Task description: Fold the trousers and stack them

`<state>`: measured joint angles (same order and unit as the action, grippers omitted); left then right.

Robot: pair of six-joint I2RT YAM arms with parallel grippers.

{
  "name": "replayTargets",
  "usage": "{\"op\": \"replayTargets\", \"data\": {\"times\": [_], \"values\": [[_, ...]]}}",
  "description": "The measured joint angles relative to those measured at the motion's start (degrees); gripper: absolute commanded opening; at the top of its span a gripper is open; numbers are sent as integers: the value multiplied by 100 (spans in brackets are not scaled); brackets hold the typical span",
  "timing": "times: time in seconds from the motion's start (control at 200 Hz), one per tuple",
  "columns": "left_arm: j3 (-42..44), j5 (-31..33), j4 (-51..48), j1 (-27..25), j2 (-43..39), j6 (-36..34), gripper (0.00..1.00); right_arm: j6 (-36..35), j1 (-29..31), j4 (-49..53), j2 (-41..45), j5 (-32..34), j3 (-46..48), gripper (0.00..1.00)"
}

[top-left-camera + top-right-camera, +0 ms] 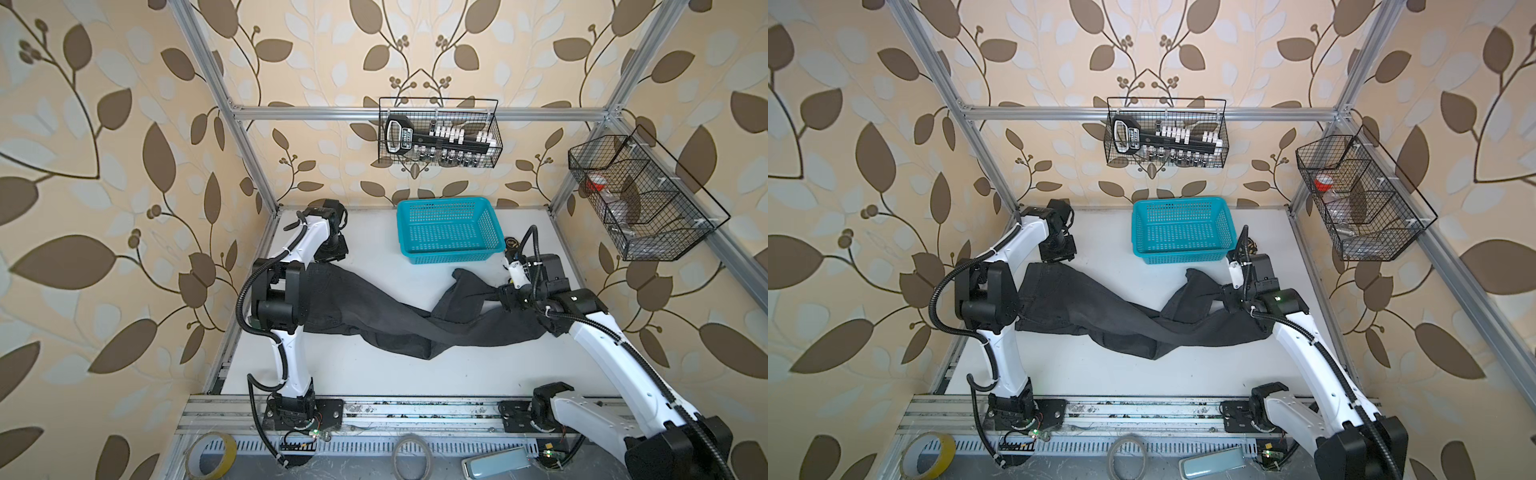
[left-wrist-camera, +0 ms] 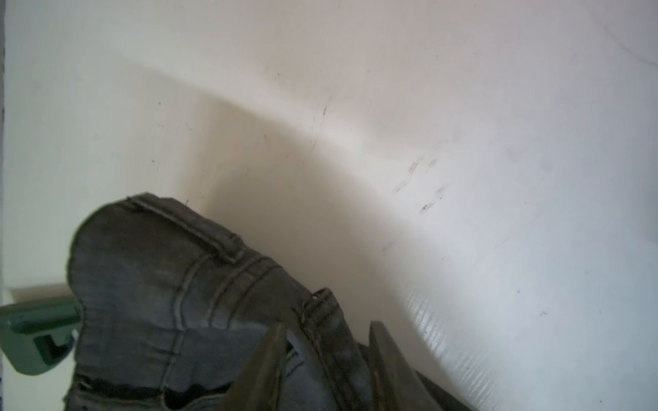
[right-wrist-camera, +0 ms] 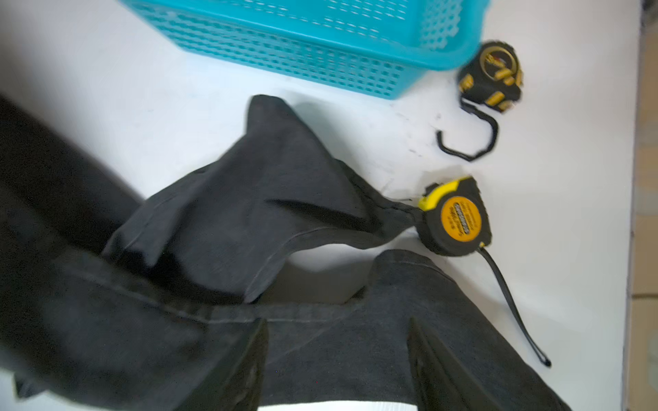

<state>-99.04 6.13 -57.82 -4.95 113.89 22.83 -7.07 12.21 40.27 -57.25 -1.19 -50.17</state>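
The trousers [image 1: 399,320] lie twisted across the white table [image 1: 374,374] from 9 to 3 o'clock, with the turquoise basket [image 1: 449,228] at 12. The left gripper [image 2: 326,324] straddles the waistband, jaws apart, seemingly not pinching; the right gripper [image 3: 337,322] stands open over a leg.

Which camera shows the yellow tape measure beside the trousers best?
The right wrist view: the yellow tape measure is close, whole and sharp, against the trousers. In both top views the right arm covers it; the left wrist view misses it.
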Motion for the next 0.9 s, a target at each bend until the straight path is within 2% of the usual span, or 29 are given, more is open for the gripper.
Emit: {"op": "replayTargets", "data": {"times": [0.2, 0.325, 0.505, 0.585, 0.695, 0.735, 0.805, 0.9], "values": [[-50, -315, -208, 98, -66, -96, 70, -1405, 426, 208, -2, -315, 199, 67], [299, -686, -192, 164, -216, 72, 75, -2173, 520, 391, -153, -245, 503, 68], [560, -920, -138, 203, -247, 463, 75, -2929, 758, 323, -651, -114, 664, 70], [560, -933, -26, 205, -238, 616, 68, -3147, 973, 186, -922, -57, 664, 70], [564, -1049, 125, 205, -153, 815, 51, -3305, 1202, 9, -1287, -50, 671, 66], [564, -1064, 153, 205, -107, 826, 44, -3318, 1237, -39, -1364, -50, 671, 60], [566, -1071, 186, 205, -35, 837, 33, -3320, 1298, -116, -1453, -33, 682, 41], [603, -1073, 212, 203, 0, 848, 14, -3272, 1375, -190, -1467, -31, 767, 21]]}}
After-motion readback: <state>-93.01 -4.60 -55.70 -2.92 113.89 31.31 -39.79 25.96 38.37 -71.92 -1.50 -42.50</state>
